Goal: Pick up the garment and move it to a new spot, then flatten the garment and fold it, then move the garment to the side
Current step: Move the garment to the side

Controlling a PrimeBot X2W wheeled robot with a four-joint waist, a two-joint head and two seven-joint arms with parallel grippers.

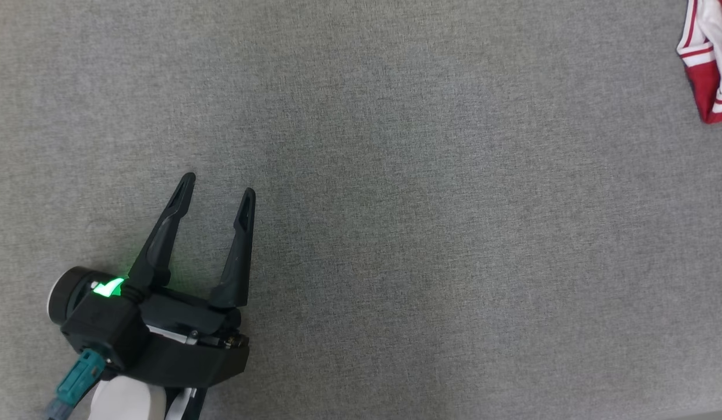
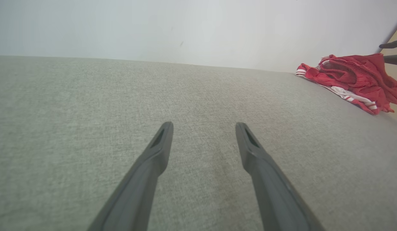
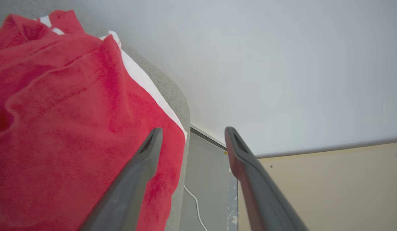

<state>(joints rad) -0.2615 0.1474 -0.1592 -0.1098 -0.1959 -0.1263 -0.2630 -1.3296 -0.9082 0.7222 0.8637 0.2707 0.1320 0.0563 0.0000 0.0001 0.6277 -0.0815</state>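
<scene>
The garment [image 1: 710, 64] is red with white stripes and lies bunched at the far right edge of the grey fabric surface [image 1: 396, 175]. It also lies crumpled at the surface's right rim in the left wrist view [image 2: 352, 80]. My left gripper [image 1: 219, 184] hovers open over bare fabric at the lower left, nothing between its fingers [image 2: 204, 126]. In the right wrist view my right gripper [image 3: 191, 131] is open just beside the garment [image 3: 63, 122], its left finger over the red cloth and nothing held. Two dark fingertips [image 2: 391, 51] of that gripper poke in behind the garment.
The grey surface's rounded edge [image 3: 182, 106] drops off right beside the garment. Below it are a grey floor strip with a white cable [image 3: 193, 199] and a beige floor [image 3: 330, 186]. A pale wall [image 2: 185, 25] runs behind the surface.
</scene>
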